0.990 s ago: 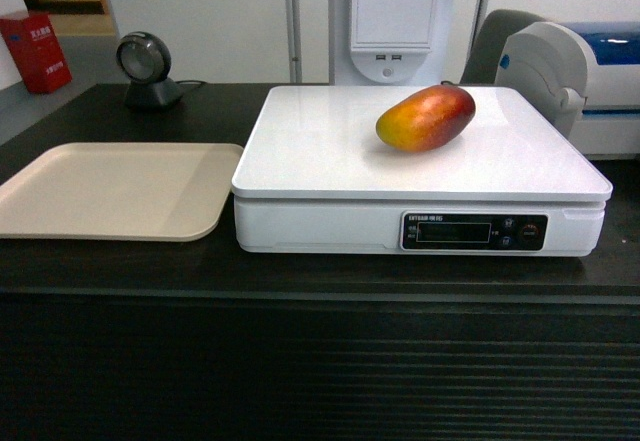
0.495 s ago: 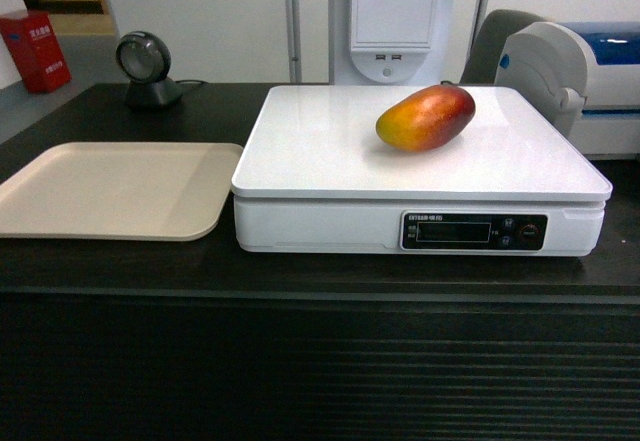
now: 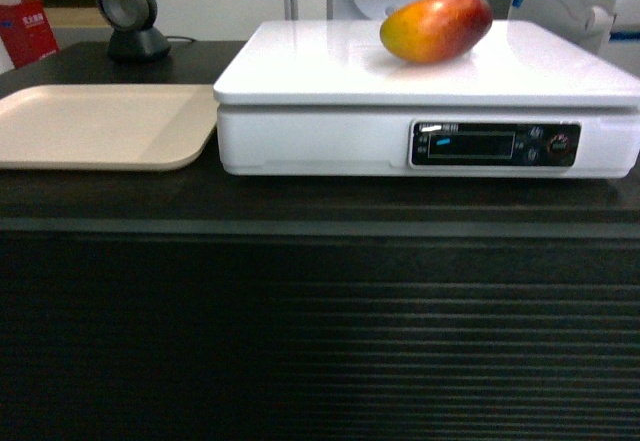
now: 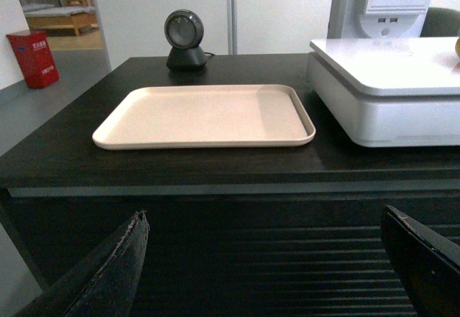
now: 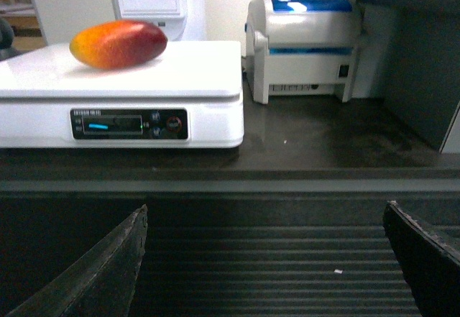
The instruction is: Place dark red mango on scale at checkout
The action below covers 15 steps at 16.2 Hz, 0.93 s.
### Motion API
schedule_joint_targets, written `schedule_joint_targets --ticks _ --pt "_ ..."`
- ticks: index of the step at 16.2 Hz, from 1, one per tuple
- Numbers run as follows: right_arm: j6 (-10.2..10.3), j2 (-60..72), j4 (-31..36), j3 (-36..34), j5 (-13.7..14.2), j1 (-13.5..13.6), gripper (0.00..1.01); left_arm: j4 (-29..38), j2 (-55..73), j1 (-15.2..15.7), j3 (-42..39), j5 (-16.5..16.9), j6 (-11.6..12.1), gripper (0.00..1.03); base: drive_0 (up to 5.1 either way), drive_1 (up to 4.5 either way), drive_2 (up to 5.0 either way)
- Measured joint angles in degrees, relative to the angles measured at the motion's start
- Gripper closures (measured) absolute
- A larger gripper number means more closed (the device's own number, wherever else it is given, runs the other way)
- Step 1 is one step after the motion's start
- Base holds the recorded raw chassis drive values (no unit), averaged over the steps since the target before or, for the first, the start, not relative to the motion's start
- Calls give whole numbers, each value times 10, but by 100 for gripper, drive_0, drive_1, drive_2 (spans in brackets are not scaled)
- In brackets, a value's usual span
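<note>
Red mango [image 3: 436, 26] lengthwise across scale [image 3: 330, 61]

No legible text anywhere

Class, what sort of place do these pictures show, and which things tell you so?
Probably a shop checkout: a black counter carries a white scale with a mango on it, a barcode scanner behind a beige tray, and a label printer.
</note>
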Motion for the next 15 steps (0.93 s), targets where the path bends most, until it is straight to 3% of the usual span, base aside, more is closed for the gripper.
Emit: schedule_joint_targets --ticks 15 --pt "0 0 0 0 0 0 3 0 0 0 0 0 0 5 0 0 0"
